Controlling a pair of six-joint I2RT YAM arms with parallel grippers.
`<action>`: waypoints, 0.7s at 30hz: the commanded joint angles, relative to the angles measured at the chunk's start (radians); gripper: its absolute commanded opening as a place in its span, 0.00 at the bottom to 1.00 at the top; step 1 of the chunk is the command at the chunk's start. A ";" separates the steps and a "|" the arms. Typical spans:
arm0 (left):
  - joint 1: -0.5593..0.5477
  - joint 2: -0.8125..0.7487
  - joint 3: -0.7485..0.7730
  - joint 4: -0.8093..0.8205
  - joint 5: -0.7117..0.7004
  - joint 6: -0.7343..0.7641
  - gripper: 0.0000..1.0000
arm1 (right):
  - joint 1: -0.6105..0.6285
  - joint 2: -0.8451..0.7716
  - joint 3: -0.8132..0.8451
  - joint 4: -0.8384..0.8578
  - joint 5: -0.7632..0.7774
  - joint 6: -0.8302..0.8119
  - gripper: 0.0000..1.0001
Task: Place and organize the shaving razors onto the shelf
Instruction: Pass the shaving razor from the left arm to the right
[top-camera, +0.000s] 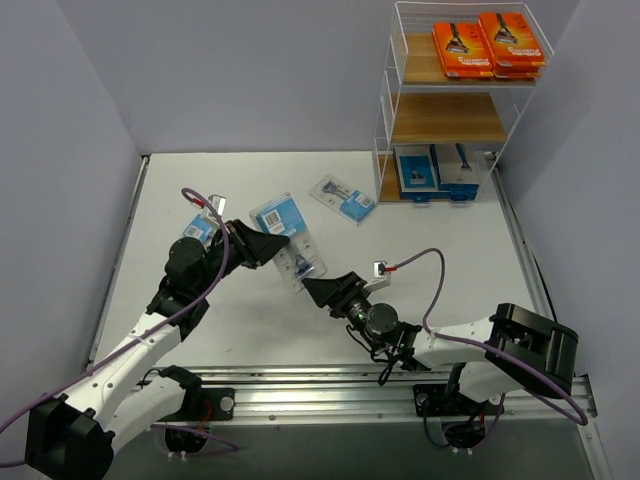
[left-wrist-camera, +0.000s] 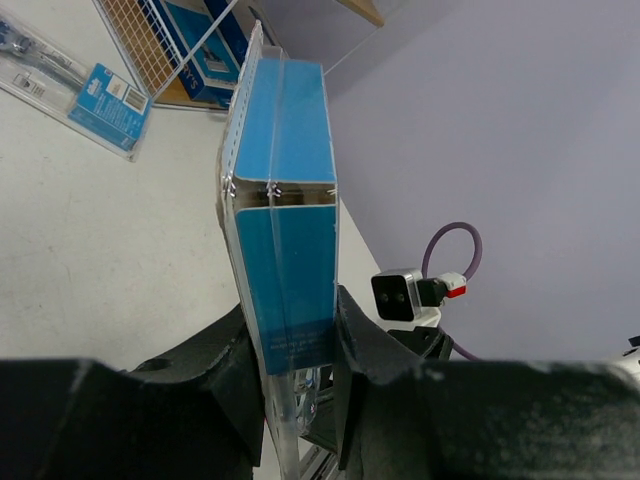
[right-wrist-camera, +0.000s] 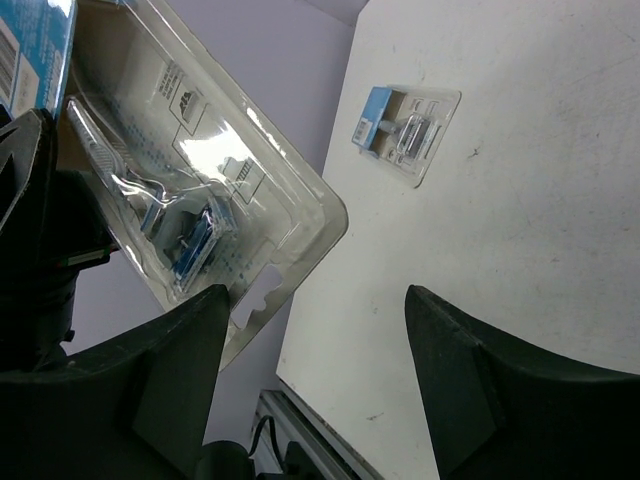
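The right gripper (top-camera: 318, 290) (right-wrist-camera: 315, 300) lies closest to the arm bases, well short of the tall white wire-frame shelf (top-camera: 445, 118) and on its near-left side. Its black fingers (right-wrist-camera: 470, 390) are spread wide with nothing between them. The rounded corner of a clear blister razor pack with a blue card (top-camera: 288, 235) (right-wrist-camera: 200, 190) comes close to one finger, but whether they touch cannot be told.

That pack is lifted off the white table (top-camera: 450, 250), a little farther from the bases and still well apart from the shelf. The left gripper (top-camera: 262, 243) (left-wrist-camera: 295, 340) pinches it, one finger pressed on each flat face near the middle of its length; in the left wrist view the pack (left-wrist-camera: 285, 200) stands edge-on.

A small clear blister pack with a blue card (top-camera: 203, 226) (right-wrist-camera: 405, 130) lies flat on the table beyond the left wrist, far left of the shelf. A longer clear blister pack with a blue card (top-camera: 343, 198) (left-wrist-camera: 90, 95) lies flat near the shelf's left foot.

On the shelf, blue-and-grey razor boxes (top-camera: 435, 168) (left-wrist-camera: 205, 50) sit on the bottom wooden tier, and bright orange razor boxes (top-camera: 490, 45) lie on the top tier.
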 joint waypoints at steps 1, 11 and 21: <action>0.001 -0.020 -0.024 0.164 0.016 -0.115 0.02 | -0.002 0.021 0.038 0.401 -0.013 -0.038 0.64; 0.022 -0.009 -0.110 0.334 -0.001 -0.254 0.02 | -0.002 0.057 0.040 0.559 -0.076 -0.084 0.42; 0.041 0.012 -0.199 0.452 -0.012 -0.412 0.02 | -0.004 0.033 0.037 0.583 -0.100 -0.117 0.37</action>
